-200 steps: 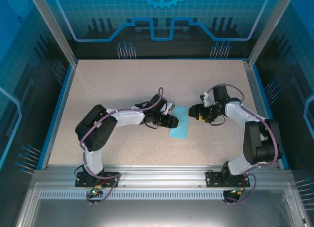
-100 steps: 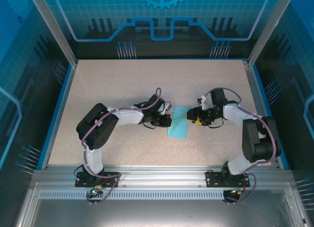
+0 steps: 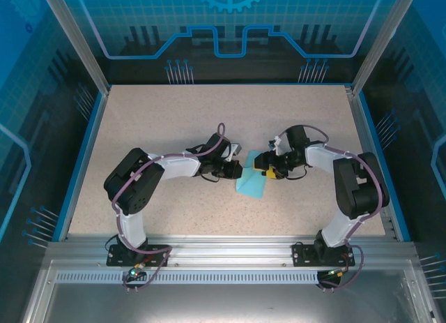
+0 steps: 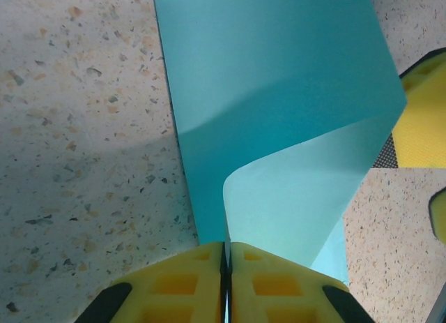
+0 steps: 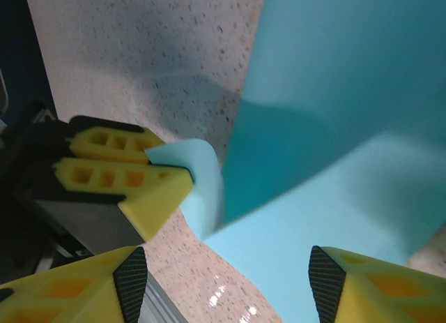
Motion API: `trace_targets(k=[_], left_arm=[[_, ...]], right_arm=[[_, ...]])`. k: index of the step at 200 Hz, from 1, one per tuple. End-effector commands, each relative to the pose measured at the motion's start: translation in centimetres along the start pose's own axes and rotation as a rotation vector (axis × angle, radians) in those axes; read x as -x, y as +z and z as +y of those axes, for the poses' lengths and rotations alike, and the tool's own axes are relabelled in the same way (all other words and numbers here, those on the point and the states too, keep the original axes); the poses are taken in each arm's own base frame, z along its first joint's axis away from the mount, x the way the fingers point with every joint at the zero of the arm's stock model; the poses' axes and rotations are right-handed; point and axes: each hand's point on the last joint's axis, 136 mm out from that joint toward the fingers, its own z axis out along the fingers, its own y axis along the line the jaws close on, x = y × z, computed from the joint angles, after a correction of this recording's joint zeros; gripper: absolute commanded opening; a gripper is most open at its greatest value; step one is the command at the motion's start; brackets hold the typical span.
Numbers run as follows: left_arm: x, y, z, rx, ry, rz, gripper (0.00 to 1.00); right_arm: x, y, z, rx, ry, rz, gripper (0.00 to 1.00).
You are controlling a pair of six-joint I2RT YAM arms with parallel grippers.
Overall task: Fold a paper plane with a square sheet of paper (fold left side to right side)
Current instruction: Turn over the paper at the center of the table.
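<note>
Pinching the left edge of the square sheet of paper (image 4: 279, 93), the left gripper (image 4: 226, 252) has its jaws clenched on it, that side raised in a curl for carrying rightward (the rest lies flat on the desk (image 3: 174, 121)). The right gripper (image 5: 226, 274) hovers over the sheet's right part, jaws released wide, probably to pin it.

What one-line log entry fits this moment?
left jaws: shut on paper edge | right jaws: open over paper | paper: held edge lifted, curled
</note>
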Motion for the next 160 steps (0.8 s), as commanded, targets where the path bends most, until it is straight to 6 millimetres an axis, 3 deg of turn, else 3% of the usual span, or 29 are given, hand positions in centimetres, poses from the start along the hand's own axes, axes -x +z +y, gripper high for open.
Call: trace_targets(k=[1, 36, 50, 93, 122, 143, 160], left_arm=[[0.5, -0.5, -0.7, -0.03, 0.005, -0.023, 0.15], [1.0, -1.8, -1.1, -0.052, 0.008, -0.052, 0.31], [1.3, -3.2, -1.0, -0.053, 0.002, -0.084, 0.44], [1.3, -8.2, -0.3, -0.061, -0.047, -0.191, 0.65], [1.3, -12.0, -1.2, -0.075, -0.067, -0.284, 0.81], [1.5, -15.1, -2.3, -0.106, -0.105, -0.377, 0.98], [2.1, -17.9, -3.6, -0.154, -0.122, -0.463, 0.98]], right_arm=[[0.4, 1.1, 0.3, 0.007, 0.05, 0.016, 0.65], [0.4, 1.9, -0.1, -0.029, 0.075, 0.033, 0.5], [0.4, 1.9, 0.0, -0.027, 0.072, 0.031, 0.4], [0.9, 0.3, 2.5, 0.04, -0.035, -0.021, 0.08], [1.6, -2.0, 5.9, 0.13, -0.141, -0.076, 0.03], [2.1, -5.0, 10.1, 0.226, -0.279, -0.145, 0.01], [2.2, -8.0, 13.6, 0.296, -0.411, -0.224, 0.01]])
